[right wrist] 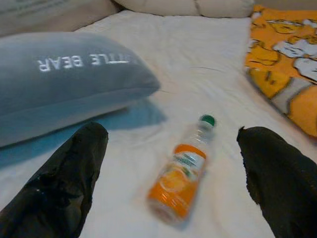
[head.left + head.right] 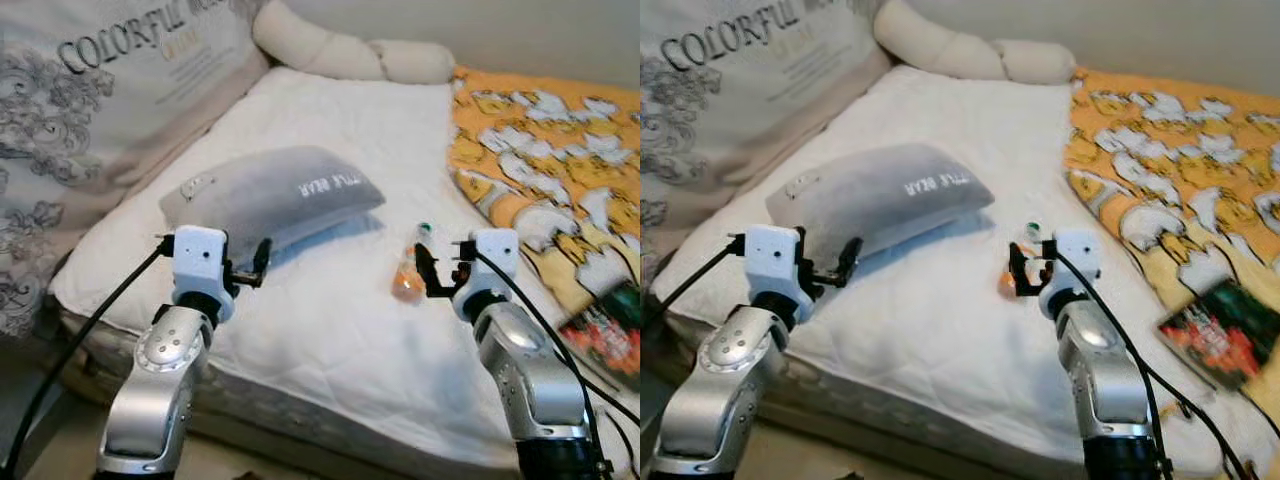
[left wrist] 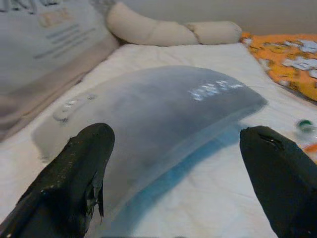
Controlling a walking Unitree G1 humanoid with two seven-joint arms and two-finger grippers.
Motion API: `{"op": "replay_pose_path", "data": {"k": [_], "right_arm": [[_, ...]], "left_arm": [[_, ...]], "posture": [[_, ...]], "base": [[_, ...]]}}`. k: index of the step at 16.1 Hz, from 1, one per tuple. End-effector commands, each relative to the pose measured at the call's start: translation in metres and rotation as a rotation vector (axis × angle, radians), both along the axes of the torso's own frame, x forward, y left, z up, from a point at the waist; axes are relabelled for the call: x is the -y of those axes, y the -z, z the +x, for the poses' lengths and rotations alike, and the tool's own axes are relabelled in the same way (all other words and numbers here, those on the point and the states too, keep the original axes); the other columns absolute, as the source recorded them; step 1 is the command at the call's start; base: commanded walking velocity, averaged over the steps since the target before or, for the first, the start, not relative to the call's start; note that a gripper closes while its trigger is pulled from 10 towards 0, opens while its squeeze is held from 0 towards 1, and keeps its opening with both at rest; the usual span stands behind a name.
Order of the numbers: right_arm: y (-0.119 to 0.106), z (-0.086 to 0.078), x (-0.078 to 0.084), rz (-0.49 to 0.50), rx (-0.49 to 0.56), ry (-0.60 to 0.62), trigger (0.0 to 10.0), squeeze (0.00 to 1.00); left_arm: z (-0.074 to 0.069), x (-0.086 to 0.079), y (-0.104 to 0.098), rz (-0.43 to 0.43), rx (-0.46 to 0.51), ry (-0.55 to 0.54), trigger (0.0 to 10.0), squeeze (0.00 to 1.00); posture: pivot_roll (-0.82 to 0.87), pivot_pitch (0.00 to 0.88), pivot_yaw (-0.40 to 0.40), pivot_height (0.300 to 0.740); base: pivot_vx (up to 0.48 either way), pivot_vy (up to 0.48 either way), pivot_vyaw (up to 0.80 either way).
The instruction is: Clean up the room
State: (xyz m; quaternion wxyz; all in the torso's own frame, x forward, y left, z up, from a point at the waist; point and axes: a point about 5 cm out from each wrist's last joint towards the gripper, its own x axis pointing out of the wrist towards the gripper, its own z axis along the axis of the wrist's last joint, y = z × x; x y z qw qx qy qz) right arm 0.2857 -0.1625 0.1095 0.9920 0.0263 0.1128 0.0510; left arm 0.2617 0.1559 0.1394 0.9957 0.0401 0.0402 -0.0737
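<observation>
Orange juice bottle laid flat on white bed, just beside grey pillow; right gripper held over bottle, jaws wide; left gripper before pillow, jaws wide

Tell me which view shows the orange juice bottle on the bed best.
The right wrist view: the orange juice bottle lies on its side, whole, between the open right gripper fingers, green cap and label visible. In both eye views it is small and partly hidden behind that gripper; the left wrist view catches just its cap at the edge.
</observation>
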Motion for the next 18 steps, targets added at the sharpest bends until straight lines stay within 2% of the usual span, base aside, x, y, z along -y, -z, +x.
{"op": "replay_pose_path", "data": {"k": [1, 3, 6, 9, 10, 11, 12, 14, 15, 18], "right_arm": [[-0.004, 0.004, -0.009, 0.002, 0.014, -0.023, 10.0, 0.00], [-0.005, 0.011, -0.011, -0.005, 0.012, -0.016, 10.0, 0.00], [-0.004, 0.029, -0.006, -0.067, -0.032, 0.049, 10.0, 0.00], [-0.009, 0.051, -0.008, -0.011, -0.108, 0.049, 10.0, 0.00], [-0.008, 0.059, -0.006, -0.044, -0.129, 0.068, 10.0, 0.00], [-0.006, 0.068, -0.004, -0.041, -0.165, 0.086, 10.0, 0.00], [-0.005, 0.075, -0.003, -0.032, -0.212, 0.095, 10.0, 0.00], [-0.002, 0.084, -0.001, -0.049, -0.291, 0.113, 10.0, 0.00], [0.000, 0.087, -0.001, -0.072, -0.305, 0.120, 10.0, 0.00], [0.011, 0.090, 0.005, -0.076, -0.366, 0.202, 10.0, 0.00]], "left_arm": [[0.001, -0.007, -0.003, 0.016, 0.015, -0.023, 10.0, 0.74], [0.000, -0.008, -0.003, 0.021, 0.018, -0.021, 10.0, 0.73], [-0.001, -0.009, -0.001, 0.045, 0.002, -0.004, 10.0, 0.74], [-0.001, -0.012, -0.001, 0.068, -0.007, 0.017, 10.0, 0.73], [-0.002, -0.012, -0.002, 0.053, -0.014, 0.053, 10.0, 0.71], [-0.004, -0.011, -0.001, 0.082, -0.034, 0.116, 10.0, 0.40], [-0.004, -0.010, -0.002, 0.110, -0.050, 0.157, 10.0, 0.25], [-0.005, -0.010, -0.006, 0.103, -0.069, 0.228, 10.0, 0.04], [-0.008, -0.010, -0.006, 0.100, -0.079, 0.260, 10.0, 0.00], [-0.020, -0.024, -0.010, 0.125, -0.142, 0.318, 10.0, 0.00]], "posture": [[0.10, 0.000, -0.027, 0.740], [0.11, 0.000, -0.027, 0.740], [0.10, 0.000, -0.010, 0.740], [0.11, 0.000, -0.013, 0.740], [0.11, 0.000, -0.011, 0.740], [0.12, 0.000, -0.012, 0.740], [0.12, 0.000, -0.004, 0.740], [0.12, 0.000, 0.000, 0.740], [0.13, 0.000, -0.004, 0.740], [0.19, 0.000, -0.001, 0.740]], "base": [[0.315, 0.000, 0.00], [0.311, 0.000, 0.00], [0.286, 0.000, 0.00], [0.000, 0.000, 0.00], [0.000, 0.000, 0.00], [0.000, 0.000, 0.00], [0.000, 0.000, 0.00], [0.000, 0.000, 0.00], [0.000, 0.000, 0.00], [0.000, 0.000, 0.00]]}}
